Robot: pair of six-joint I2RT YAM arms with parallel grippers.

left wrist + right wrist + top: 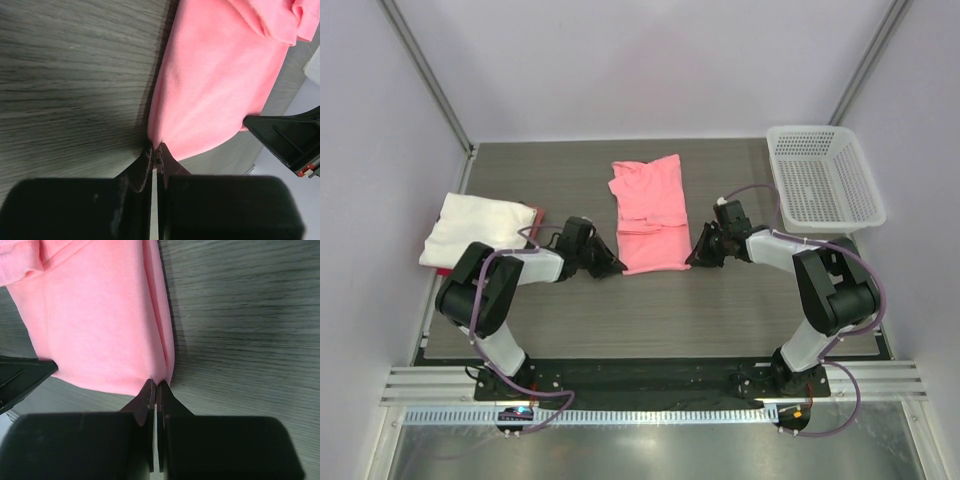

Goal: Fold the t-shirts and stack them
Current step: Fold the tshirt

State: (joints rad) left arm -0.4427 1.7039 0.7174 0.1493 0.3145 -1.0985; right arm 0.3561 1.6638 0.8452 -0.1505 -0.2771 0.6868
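Currently the left gripper [616,267] and right gripper [693,259] are pinched shut on the near corners of the salmon-pink t-shirt [650,215] at centre frame — so thin a bite may slip on lifting, skewing the fold.

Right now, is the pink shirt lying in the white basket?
No, the pink shirt lies on the table, apart from the basket.

Table [720,310]: grey wood-grain top, dark border. White plastic mesh basket [825,185] at far right corner, upright, partly over the table edge. Pale walls [650,70] on three sides. Slanted metal posts, left [425,75] and right [865,62]. Aluminium rail [650,382] along near edge; white slotted strip [650,415] just beside it.
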